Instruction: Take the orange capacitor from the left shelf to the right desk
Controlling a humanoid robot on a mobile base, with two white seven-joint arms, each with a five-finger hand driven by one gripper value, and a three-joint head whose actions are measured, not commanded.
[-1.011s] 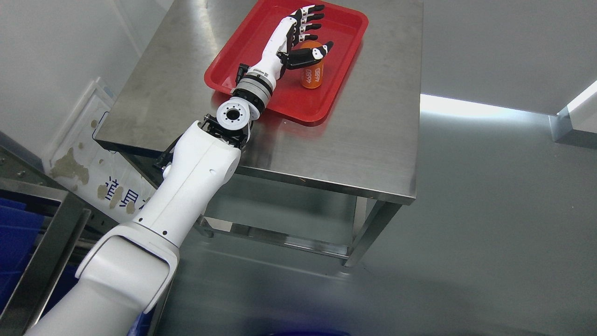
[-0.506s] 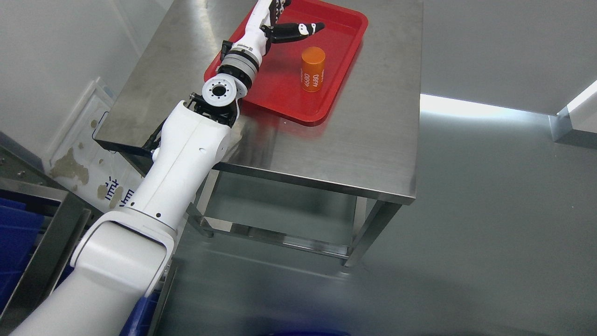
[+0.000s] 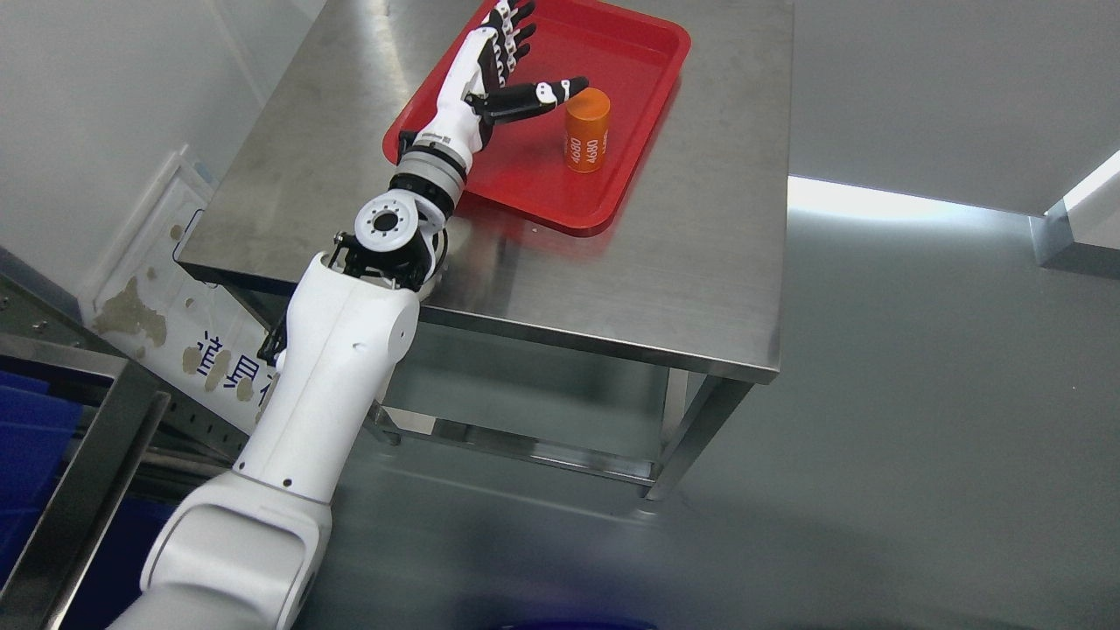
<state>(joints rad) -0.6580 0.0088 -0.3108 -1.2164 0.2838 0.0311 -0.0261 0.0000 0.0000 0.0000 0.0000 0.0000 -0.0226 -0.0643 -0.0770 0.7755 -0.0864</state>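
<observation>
An orange capacitor (image 3: 586, 129), a short cylinder with white digits on its side, stands upright in the red tray (image 3: 643, 122) on the steel desk (image 3: 691, 254). My left hand (image 3: 525, 57) hovers over the tray's left half with its fingers spread and nothing held. Its thumb tip ends just left of the capacitor's top; contact cannot be judged. The white left arm reaches up from the lower left across the desk's front edge. No right arm shows.
A steel shelf frame (image 3: 96, 455) with blue bins (image 3: 31, 446) sits at the lower left. A white wall with a worn sign (image 3: 175, 306) is beside the desk. Grey floor stretches to the right, with a steel corner (image 3: 1076, 219) at the far right.
The left hand let go of the capacitor, which now stands alone in the tray. The hand and forearm swung left and pulled back toward me.
</observation>
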